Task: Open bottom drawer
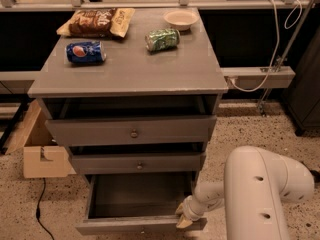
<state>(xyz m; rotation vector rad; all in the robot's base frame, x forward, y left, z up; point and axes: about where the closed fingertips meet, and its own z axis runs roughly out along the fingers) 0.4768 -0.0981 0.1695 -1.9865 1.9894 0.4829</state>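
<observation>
The bottom drawer [137, 225] of the grey cabinet stands pulled well out, its grey interior bare and its front panel at the lower edge of the camera view. Its knob is faintly visible. My gripper [183, 215] is at the drawer's front right corner, touching the top edge of the front panel. My white arm [260, 194] comes in from the lower right. The mid-sized drawer front [138, 163] and the tallest drawer front [132, 131] above stand slightly out, each with a small round knob.
On the cabinet top [200, 69] lie a blue soda can [85, 52], a green can [162, 39], a chip bag [96, 22] and a small bowl [180, 19]. A cardboard box [41, 149] stands on the floor at left. A cable [41, 209] runs there.
</observation>
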